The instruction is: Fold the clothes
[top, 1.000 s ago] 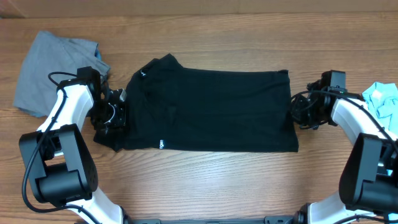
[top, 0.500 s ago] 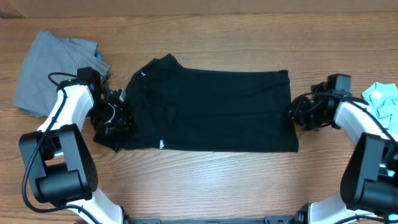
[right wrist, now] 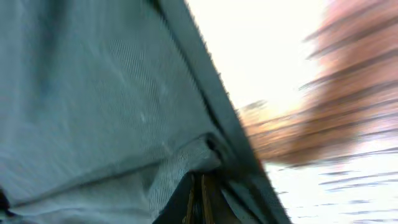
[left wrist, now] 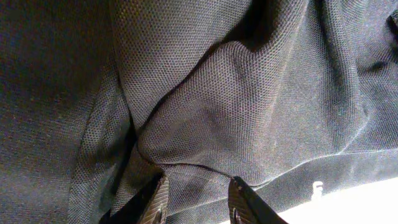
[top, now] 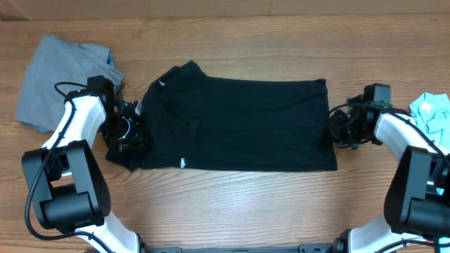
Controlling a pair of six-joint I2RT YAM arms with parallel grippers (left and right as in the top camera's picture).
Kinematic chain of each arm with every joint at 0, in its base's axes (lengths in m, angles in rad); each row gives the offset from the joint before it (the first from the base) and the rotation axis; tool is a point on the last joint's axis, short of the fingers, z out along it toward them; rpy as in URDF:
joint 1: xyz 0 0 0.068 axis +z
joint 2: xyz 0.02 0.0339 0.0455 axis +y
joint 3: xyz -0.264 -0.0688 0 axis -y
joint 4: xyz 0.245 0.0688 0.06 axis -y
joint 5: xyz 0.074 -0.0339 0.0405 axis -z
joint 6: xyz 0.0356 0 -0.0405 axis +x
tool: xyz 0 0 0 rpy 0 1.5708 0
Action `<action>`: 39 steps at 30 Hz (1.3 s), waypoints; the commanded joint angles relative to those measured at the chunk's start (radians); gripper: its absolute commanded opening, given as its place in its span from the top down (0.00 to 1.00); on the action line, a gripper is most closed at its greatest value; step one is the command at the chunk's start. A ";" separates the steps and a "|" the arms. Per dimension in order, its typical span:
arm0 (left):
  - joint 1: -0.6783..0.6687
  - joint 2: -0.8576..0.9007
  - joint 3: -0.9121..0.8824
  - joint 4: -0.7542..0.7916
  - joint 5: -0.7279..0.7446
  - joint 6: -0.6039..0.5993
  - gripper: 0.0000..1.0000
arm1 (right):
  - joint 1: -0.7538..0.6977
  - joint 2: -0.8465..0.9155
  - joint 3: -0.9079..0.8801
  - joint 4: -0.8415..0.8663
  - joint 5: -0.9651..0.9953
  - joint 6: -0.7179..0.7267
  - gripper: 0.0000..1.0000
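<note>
The large black short-sleeved shirt lies spread flat across the middle of the table, collar at the left. My left gripper is at the shirt's left side by the sleeve. In the left wrist view its fingers stand apart, pressed on bunched black cloth. My right gripper is at the shirt's right hem. In the blurred right wrist view its fingers are together, pinching the shirt's edge.
A grey garment lies crumpled at the far left. A light-blue garment lies at the right edge, behind my right arm. The wooden table shows in front of the shirt.
My right gripper drew slightly to the right and came back toward the hem. The left arm and the shirt have not visibly moved.
</note>
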 commanded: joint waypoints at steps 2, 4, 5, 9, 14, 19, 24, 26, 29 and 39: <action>-0.001 0.000 -0.008 0.004 -0.002 0.000 0.66 | -0.035 -0.047 0.039 0.002 0.006 0.005 0.96; -0.001 0.000 -0.008 0.004 -0.002 0.000 0.66 | -0.042 -0.047 0.039 0.001 0.016 0.005 0.96; -0.001 0.000 -0.008 0.004 -0.002 0.000 0.66 | -0.043 -0.047 0.039 0.002 0.033 0.005 0.96; -0.001 0.000 -0.008 0.003 -0.002 0.000 0.61 | -0.045 -0.047 0.039 0.010 0.082 0.019 0.54; -0.001 0.000 -0.008 0.002 -0.002 0.000 0.52 | -0.050 -0.047 0.039 -0.064 0.093 0.019 0.43; -0.001 0.000 -0.008 0.004 -0.001 0.000 0.49 | -0.053 -0.047 0.037 -0.207 0.127 0.019 0.45; -0.001 0.000 -0.008 0.014 0.006 -0.003 0.51 | -0.051 -0.047 -0.002 -0.288 0.134 0.020 0.53; -0.001 0.000 -0.008 0.014 0.006 -0.003 0.54 | -0.051 -0.047 -0.020 -0.279 0.135 0.020 0.62; -0.001 0.000 -0.008 0.015 0.006 -0.003 0.55 | -0.055 -0.047 -0.035 -0.272 0.190 0.048 0.92; -0.001 0.000 -0.008 0.015 0.005 -0.003 0.46 | -0.143 -0.047 -0.035 -0.314 0.242 0.109 0.96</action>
